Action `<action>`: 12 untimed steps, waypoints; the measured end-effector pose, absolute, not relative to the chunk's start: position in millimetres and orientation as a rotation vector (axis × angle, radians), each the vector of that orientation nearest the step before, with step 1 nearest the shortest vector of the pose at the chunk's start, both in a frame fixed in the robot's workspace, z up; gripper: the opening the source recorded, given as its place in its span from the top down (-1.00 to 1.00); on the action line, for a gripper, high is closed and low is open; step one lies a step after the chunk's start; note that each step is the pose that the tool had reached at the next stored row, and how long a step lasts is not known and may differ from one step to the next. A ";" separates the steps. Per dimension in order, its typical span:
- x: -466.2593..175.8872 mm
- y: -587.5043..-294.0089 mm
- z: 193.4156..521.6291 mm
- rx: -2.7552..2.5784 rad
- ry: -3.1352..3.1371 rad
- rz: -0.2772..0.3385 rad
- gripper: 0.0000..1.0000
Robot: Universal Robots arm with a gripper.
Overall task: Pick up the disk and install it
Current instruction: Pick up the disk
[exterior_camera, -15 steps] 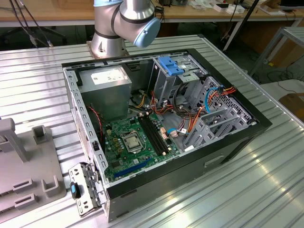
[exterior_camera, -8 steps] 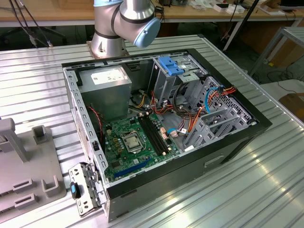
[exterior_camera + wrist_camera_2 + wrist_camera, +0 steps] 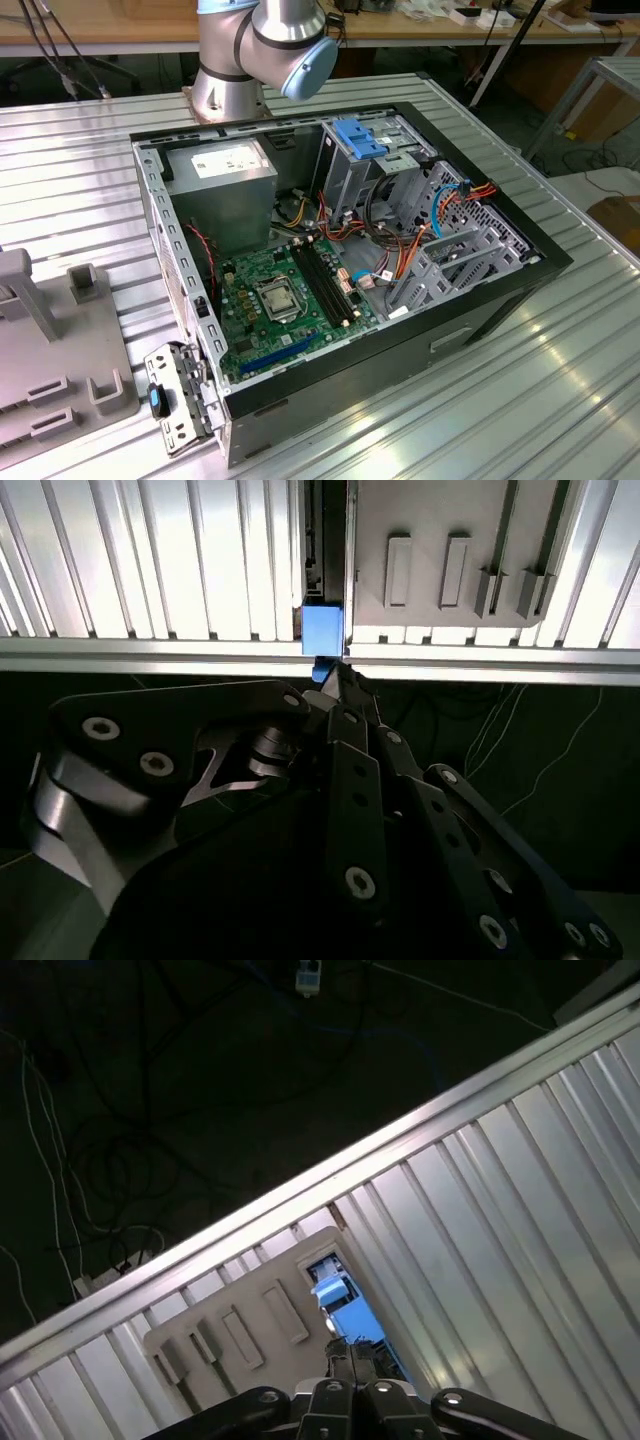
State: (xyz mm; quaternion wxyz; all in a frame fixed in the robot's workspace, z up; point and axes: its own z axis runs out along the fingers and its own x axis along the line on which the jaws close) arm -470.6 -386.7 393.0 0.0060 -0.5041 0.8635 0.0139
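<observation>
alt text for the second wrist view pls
The gripper sits close to the blue end of the disk, which stands on edge against a grey holder on a ribbed metal table. Past the table's edge are dark floor and loose cables.

The exterior camera stood high off the worktop (image 3: 560, 400) and looked steeply down across the open case (image 3: 470, 335) from middling range. The arm's base (image 3: 235, 70) was on the far side and a grey fixture (image 3: 50, 360) at the exterior view's left. The second wrist camera sat close behind the tool (image 3: 335, 675), facing along its dark links onto the ribbed worktop. The first wrist camera looked past the tool's tip from another side, taking in the dark floor (image 3: 150, 1080) beyond the worktop's edge. Both wrist views shared that edge and the slotted fixture.
</observation>
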 end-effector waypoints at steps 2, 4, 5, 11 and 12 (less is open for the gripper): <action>-470.6 -386.7 393.0 -1.597 2.692 0.042 0.79; -470.5 -386.7 392.7 -1.625 2.677 0.038 0.79; -470.5 -386.6 392.5 -1.634 2.673 0.035 0.79; -470.5 -386.6 389.5 -1.785 2.583 0.023 0.79; -470.5 -386.6 389.0 -1.813 2.564 0.022 0.79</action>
